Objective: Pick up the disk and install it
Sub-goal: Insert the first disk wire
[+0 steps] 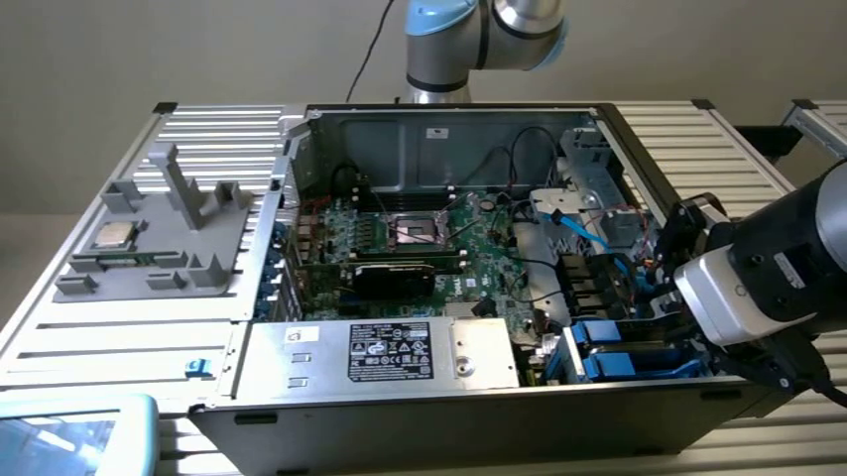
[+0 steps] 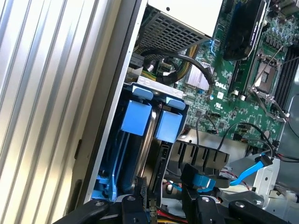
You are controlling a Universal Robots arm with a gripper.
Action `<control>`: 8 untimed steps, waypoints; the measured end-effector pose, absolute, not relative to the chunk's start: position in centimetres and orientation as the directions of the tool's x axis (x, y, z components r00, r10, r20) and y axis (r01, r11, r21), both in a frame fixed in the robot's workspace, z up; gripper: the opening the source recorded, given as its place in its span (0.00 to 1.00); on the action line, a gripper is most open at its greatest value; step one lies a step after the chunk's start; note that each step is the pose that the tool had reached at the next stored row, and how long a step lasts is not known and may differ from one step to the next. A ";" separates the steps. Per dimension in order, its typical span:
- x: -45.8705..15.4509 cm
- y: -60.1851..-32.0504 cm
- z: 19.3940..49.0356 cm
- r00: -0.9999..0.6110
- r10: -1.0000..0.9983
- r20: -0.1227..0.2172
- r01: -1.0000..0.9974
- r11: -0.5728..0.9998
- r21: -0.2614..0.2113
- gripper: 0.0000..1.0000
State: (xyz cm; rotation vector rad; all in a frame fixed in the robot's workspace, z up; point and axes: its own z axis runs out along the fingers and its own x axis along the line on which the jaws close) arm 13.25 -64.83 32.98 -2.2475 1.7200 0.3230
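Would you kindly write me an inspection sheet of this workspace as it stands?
Surface: ribbed metal table bearing an open computer case.
Job's things: disk, in its blue carrier, standing on edge inside the case, at its corner on the exterior view's right.
Clutter: grey fixture with a CPU chip on the table, exterior view's left; labelled silver box inside the case.
Gripper: gripper low in the case at the disk; contact cannot be told.
Cables: blue cable and black cables over the motherboard.
Surroundings: plain wall; pale blue-edged object at the exterior view's lower left.
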 end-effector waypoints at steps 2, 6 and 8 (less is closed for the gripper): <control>13.3 -64.8 33.0 0.262 -0.899 -0.352 -0.965 -0.244 -0.095 0.43; 13.3 -64.8 33.0 0.263 -0.896 -0.357 -0.965 -0.245 -0.096 0.43; 13.3 -64.8 33.0 0.263 -0.896 -0.359 -0.965 -0.244 -0.096 0.43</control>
